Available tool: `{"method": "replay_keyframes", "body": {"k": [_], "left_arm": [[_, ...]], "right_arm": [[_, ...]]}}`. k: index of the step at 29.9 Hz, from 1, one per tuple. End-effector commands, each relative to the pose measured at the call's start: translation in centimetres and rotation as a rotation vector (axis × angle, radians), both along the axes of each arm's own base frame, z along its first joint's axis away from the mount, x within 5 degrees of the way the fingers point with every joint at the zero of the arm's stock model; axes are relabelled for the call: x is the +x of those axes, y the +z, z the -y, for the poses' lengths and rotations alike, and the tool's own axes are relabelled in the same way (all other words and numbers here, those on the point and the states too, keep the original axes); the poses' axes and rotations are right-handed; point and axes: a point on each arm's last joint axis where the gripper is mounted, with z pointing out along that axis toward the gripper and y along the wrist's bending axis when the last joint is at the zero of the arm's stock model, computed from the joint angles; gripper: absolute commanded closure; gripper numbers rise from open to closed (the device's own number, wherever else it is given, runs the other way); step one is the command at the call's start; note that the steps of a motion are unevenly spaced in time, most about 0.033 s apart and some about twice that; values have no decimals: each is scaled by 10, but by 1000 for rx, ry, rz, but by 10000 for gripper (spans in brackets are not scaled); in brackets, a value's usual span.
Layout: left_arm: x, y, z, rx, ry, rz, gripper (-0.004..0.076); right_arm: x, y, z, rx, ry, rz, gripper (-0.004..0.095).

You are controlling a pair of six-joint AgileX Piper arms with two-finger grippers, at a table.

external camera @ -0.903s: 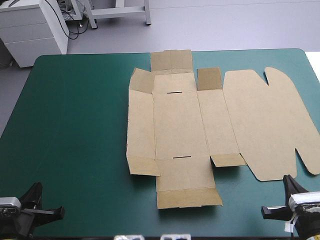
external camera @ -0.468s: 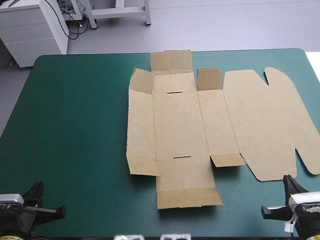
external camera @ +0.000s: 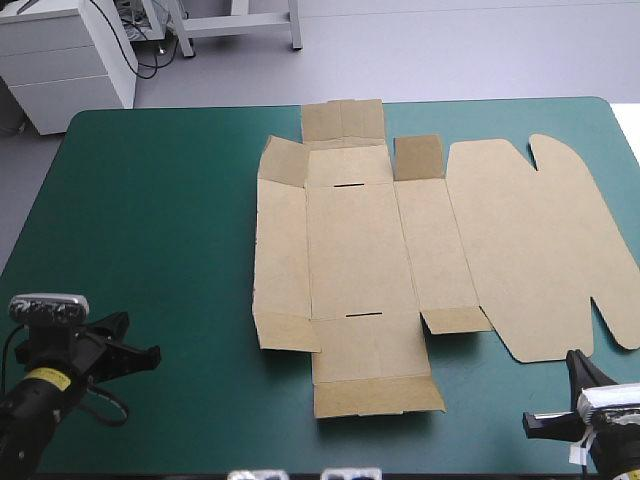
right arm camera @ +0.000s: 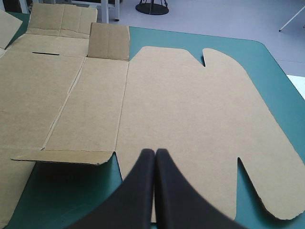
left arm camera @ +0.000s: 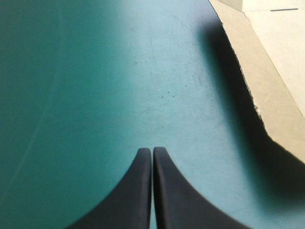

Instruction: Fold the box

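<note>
two grippers pressed together: left gripper (left arm camera: 152, 150) 8 o'clock, right gripper (right arm camera: 155, 151) 5 o'clock; box (external camera: 360, 250) flat; risk: closed tips shove sheet askew.

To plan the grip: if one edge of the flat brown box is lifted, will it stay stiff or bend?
Probably bends: the box shows many crease lines. Likely light, being one thin sheet. It may slide on the smooth table cover.

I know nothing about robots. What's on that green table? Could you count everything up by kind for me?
Brown box, a flat cut sheet: 1
Black end effectors, both shut: 2 (left end effector, right end effector)
Teal-green table: 1
Total: 4
</note>
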Motion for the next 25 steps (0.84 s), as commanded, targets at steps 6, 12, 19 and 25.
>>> {"method": "replay_keyframes", "body": {"k": [6,12,19,25], "left_arm": [[68,22,13,-129,-48,-145,731],[107,15,30,-240,-177,-317,731],[145,-6,45,-415,-229,-478,731],[164,-31,52,-495,-233,-629,731]], "right_arm": [[-5,14,0,-4,-9,122,927],[-5,14,0,-4,-9,122,927],[-5,14,0,-4,-9,122,927],[-5,14,0,-4,-9,122,927]]}}
